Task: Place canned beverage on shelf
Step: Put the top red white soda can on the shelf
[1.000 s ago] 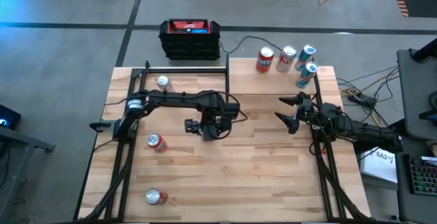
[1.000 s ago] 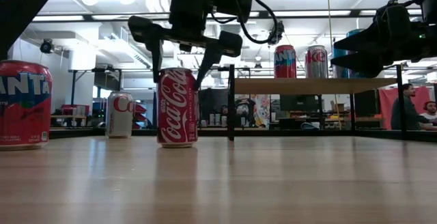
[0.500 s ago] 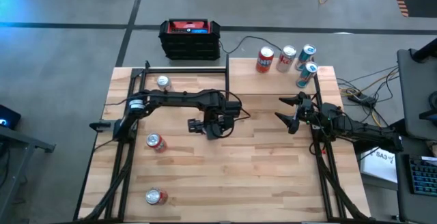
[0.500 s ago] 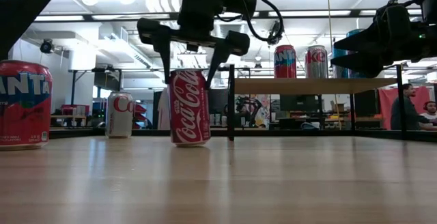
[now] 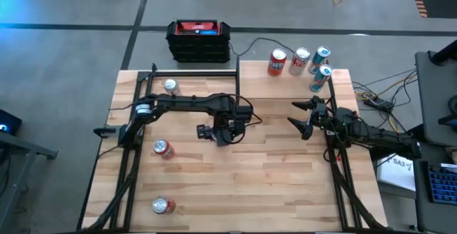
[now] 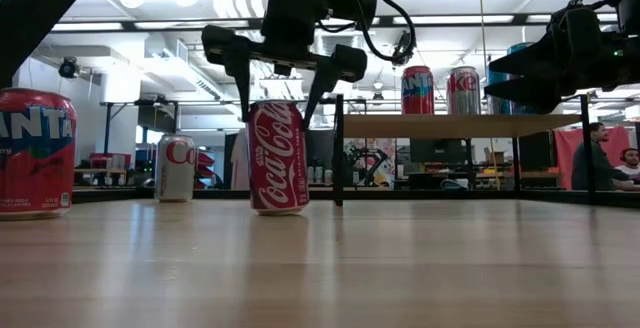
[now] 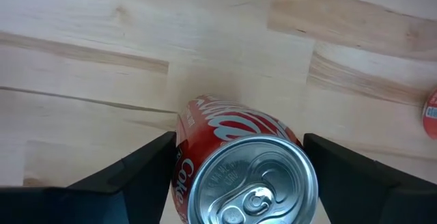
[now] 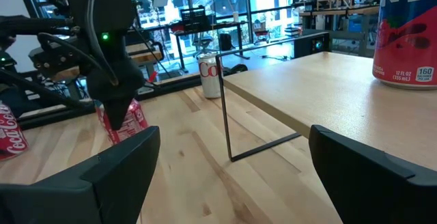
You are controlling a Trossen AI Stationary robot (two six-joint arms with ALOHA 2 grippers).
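Fanta can [image 6: 35, 153]: upright at the left edge of the counter [image 6: 400, 268], closest to the low camera.
Silver can [image 6: 175, 168]: upright, farther back on the counter, between the Fanta can and the Coke can in the low view.
Box [image 5: 199, 40]: black and red, on the floor just behind the counter's rear edge, left of the shelf.
Coke can [image 6: 278, 158]: task item; mid-counter, left of the shelf's near post, not on the shelf. Tilted slightly, top leaning left in the low view, base at counter level. Lid and pull tab face the left wrist camera.
Left gripper [image 6: 278, 118]: pointing down over mid-counter, clamped on the Coke can, one finger on each side of its upper part.
Shelf [image 6: 460, 125]: pale board on thin black posts at the right rear of the counter.
Shelf stock: four cans upright along the rear right of the board, among them a red one [image 6: 417, 90] and a silver one [image 6: 463, 90] side by side.
Right gripper [image 6: 492, 78]: in the air at shelf height off the board's front right part, fingers spread wide, nothing between them.
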